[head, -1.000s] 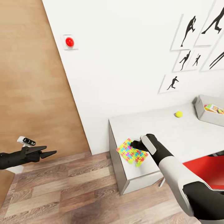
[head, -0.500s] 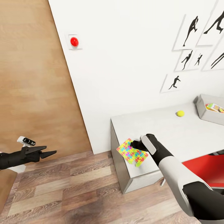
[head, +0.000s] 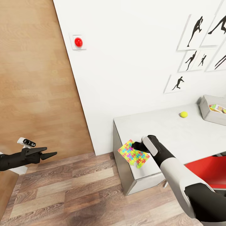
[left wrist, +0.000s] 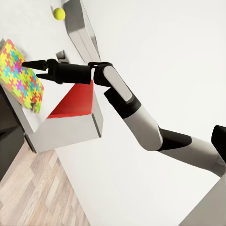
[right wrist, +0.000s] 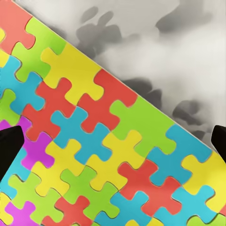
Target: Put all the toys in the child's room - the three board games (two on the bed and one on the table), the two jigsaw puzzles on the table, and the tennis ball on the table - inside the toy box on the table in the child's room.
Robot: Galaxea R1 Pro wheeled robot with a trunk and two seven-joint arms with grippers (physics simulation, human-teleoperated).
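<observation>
At the near corner of the table point(head: 175, 131), in the head view, the right gripper point(head: 135, 146) is clamping 1 jigsaw puzzle point(head: 133, 154), which is overhanging the table edge; the tennis ball point(head: 183, 114) is lying near the toy box point(head: 207, 113) well beyond. The left gripper point(head: 50, 154) is hanging idle over the floor, fingers apart. In the left wrist view, the puzzle point(left wrist: 19, 77) is tilting steeply. In the right wrist view, the sheet point(right wrist: 94, 150) is spanning both fingertips. Risk: the thin sheet is likely to slip or flex during carriage to the box.
</observation>
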